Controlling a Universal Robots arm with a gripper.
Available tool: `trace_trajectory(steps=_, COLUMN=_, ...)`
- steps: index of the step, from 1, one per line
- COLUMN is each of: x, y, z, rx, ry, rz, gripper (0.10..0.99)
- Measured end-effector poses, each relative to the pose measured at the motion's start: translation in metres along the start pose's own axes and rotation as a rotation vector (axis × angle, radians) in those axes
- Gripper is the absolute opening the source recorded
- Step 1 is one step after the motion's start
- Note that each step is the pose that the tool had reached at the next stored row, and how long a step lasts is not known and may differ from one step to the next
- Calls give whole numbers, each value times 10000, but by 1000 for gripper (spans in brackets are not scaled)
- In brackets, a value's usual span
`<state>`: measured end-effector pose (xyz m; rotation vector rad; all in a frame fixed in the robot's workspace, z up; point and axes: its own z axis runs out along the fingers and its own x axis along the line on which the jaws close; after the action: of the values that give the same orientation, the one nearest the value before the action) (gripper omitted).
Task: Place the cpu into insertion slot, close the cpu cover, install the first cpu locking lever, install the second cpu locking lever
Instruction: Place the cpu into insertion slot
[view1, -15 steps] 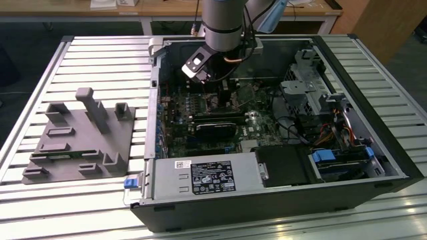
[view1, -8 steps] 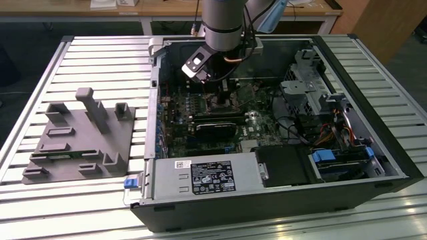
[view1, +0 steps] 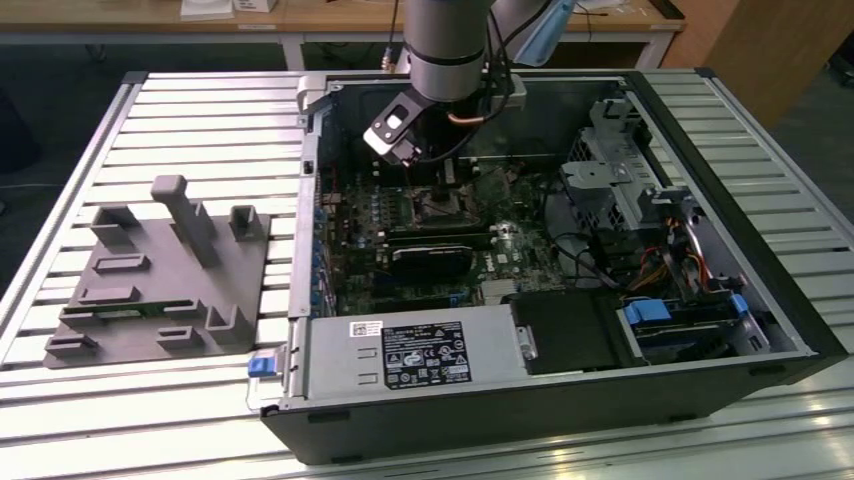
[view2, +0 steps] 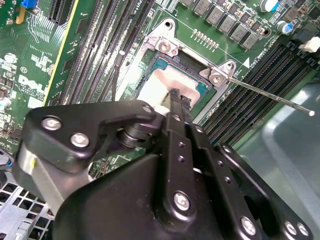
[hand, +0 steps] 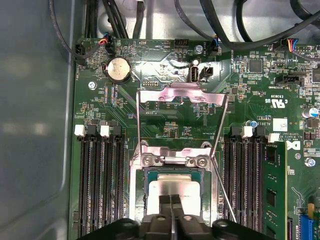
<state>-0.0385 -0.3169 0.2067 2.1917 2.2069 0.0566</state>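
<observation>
The cpu (hand: 162, 189), a pale silvery square, lies flat inside the insertion slot (hand: 135, 200) on the green motherboard; it also shows in the second wrist view (view2: 159, 81). My gripper (hand: 171, 201) is shut, its two black fingertips (view2: 176, 99) together right at the cpu's face; whether they touch it I cannot tell. The cpu cover (hand: 182, 95) is swung open, standing back from the socket on its hinge. A thin locking lever (view2: 270, 95) sticks out sideways, unlatched. In the exterior view my gripper (view1: 447, 178) hangs over the slot (view1: 438, 205) inside the open computer case.
Black memory slots (hand: 97, 180) flank the socket, with a green memory module (hand: 275, 190) in one. Cables (hand: 210, 25) run along the case wall. A grey fixture (view1: 160, 270) sits at the exterior view's left, with a power supply (view1: 414, 350) and drive cage (view1: 627, 180) in the case.
</observation>
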Motion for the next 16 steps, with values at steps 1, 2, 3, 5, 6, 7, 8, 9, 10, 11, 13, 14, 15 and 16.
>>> trace_trajectory(steps=1, x=0, y=0, z=-1, rx=0, ry=0, rz=0, gripper=122)
trace_trajectory(steps=2, x=0, y=0, z=-2, rx=0, ry=0, rz=0, gripper=106)
trace_trajectory(steps=3, x=0, y=0, z=-2, rx=0, ry=0, rz=0, gripper=106)
trace_trajectory(steps=5, x=0, y=0, z=-4, rx=0, ry=0, rz=0, gripper=106)
trace_trajectory(steps=6, x=0, y=0, z=-5, rx=0, ry=0, rz=0, gripper=106)
trace_trajectory(steps=7, x=0, y=0, z=-6, rx=0, ry=0, rz=0, gripper=106)
trace_trajectory(steps=8, x=0, y=0, z=-7, rx=0, ry=0, rz=0, gripper=106)
trace_trajectory(steps=9, x=-1, y=1, z=-6, rx=2, ry=1, rz=0, gripper=106)
trace_trajectory(steps=10, x=-2, y=1, z=-4, rx=1, ry=4, rz=1, gripper=106)
trace_trajectory(steps=11, x=-4, y=1, z=-2, rx=2, ry=5, rz=1, gripper=106)
trace_trajectory(steps=13, x=-13, y=0, z=4, rx=3, ry=13, rz=1, gripper=106)
trace_trajectory(steps=14, x=-19, y=0, z=8, rx=3, ry=22, rz=2, gripper=106)
trace_trajectory(steps=15, x=-23, y=0, z=14, rx=1, ry=37, rz=2, gripper=106)
trace_trajectory(steps=16, x=-26, y=0, z=16, rx=2, ry=58, rz=3, gripper=106)
